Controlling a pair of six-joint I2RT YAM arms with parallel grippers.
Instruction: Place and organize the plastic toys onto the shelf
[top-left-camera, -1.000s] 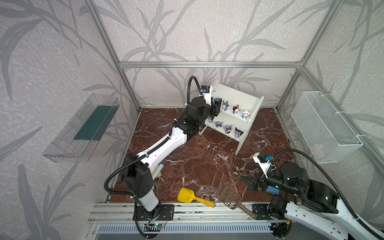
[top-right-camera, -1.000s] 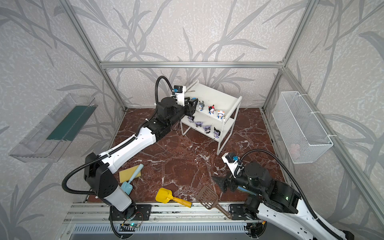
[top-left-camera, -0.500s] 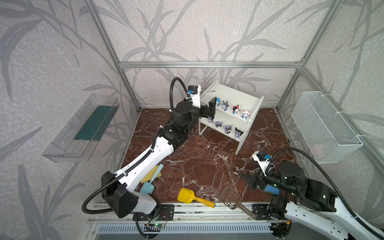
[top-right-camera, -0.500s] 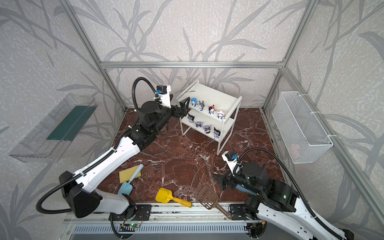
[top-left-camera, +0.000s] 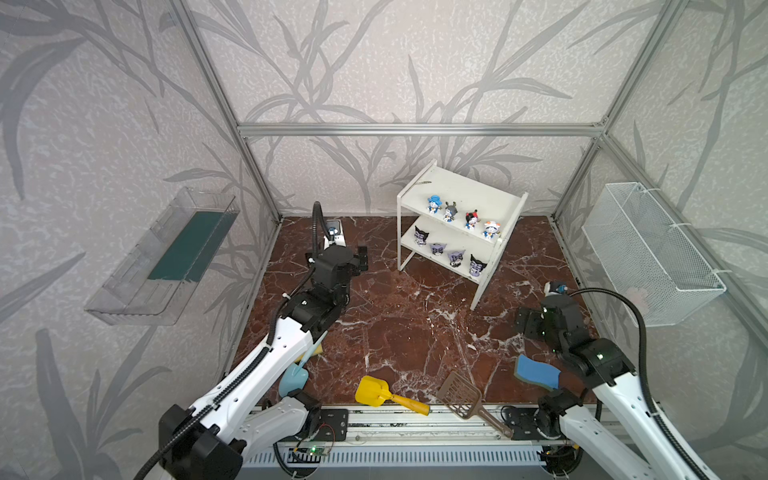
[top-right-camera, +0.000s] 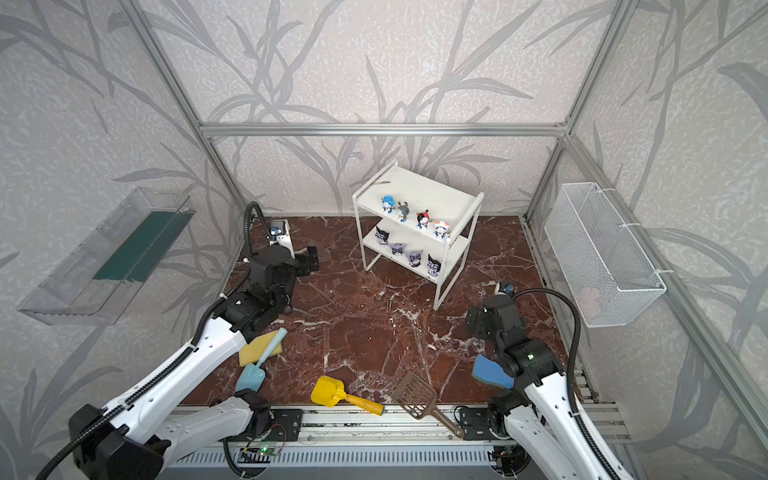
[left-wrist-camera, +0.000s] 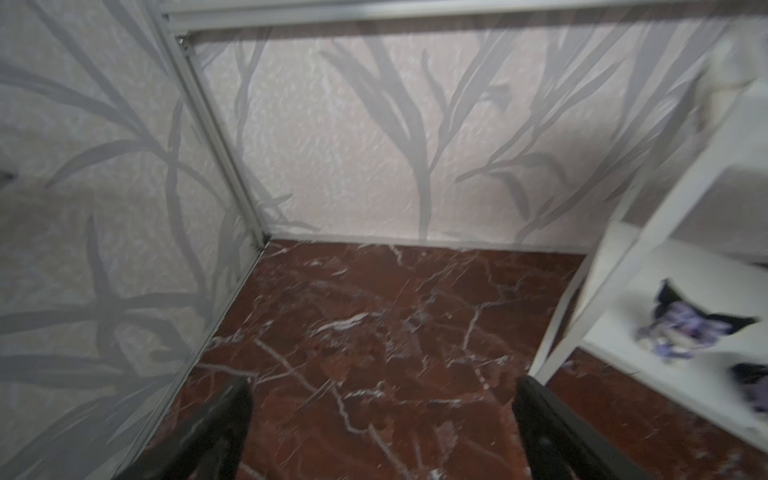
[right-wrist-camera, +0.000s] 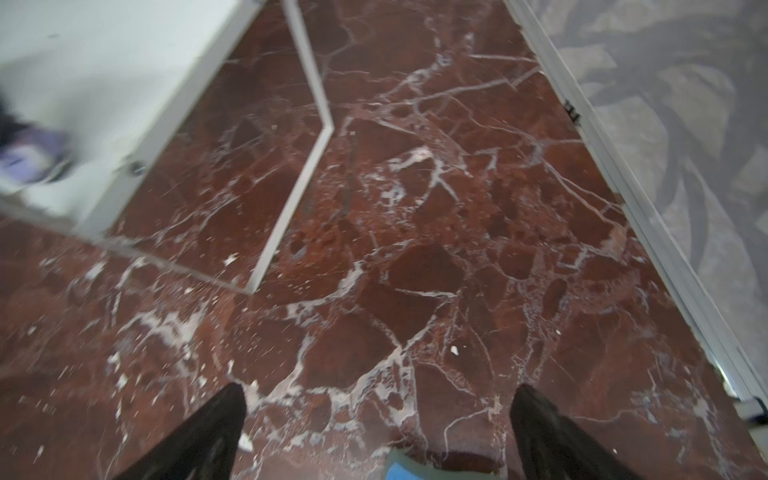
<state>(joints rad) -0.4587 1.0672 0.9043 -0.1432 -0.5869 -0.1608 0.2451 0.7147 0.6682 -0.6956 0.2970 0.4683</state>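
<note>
White shelf (top-left-camera: 461, 187) holds all eight toys (top-left-camera: 449, 211): four blue-white on the upper tier and four black-purple below. Each row runs from 10 to 4 o'clock in both top views. Left claw (left-wrist-camera: 382, 384) is spread and empty, with the shelf near at about 2 o'clock. Right claw (right-wrist-camera: 380, 390) is also spread and empty, with the shelf at 11 o'clock, slightly farther. Placing looks done.

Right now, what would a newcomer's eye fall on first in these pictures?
The white shelf at the back, four blue-and-white figurines on its upper tier and four dark pointed-ear figurines on the lower. Then the yellow scoop at the front edge, beside a brown slotted scoop.
</note>
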